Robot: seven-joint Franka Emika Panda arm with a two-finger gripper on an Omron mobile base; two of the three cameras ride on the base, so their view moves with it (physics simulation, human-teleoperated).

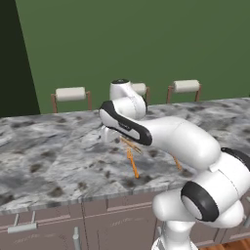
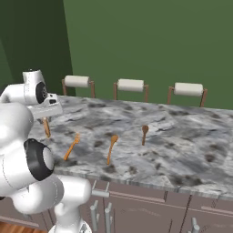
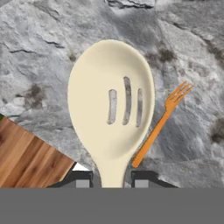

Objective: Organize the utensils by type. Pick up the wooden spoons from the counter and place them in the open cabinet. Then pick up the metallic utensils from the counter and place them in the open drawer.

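Slotted wooden spoon (image 3: 111,105), cream-coloured, clamped by its handle in gripper (image 3: 111,180), held clear above the counter (image 3: 43,57). Beyond the spoon bowl, lying flat on the marbled top: orange fork (image 3: 161,124).

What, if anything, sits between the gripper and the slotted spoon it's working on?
Nothing visible. In the hand view the cream slotted spoon has its handle running down between the two fingertips of the gripper, with no object in between. The orange fork lies on the counter beyond it.
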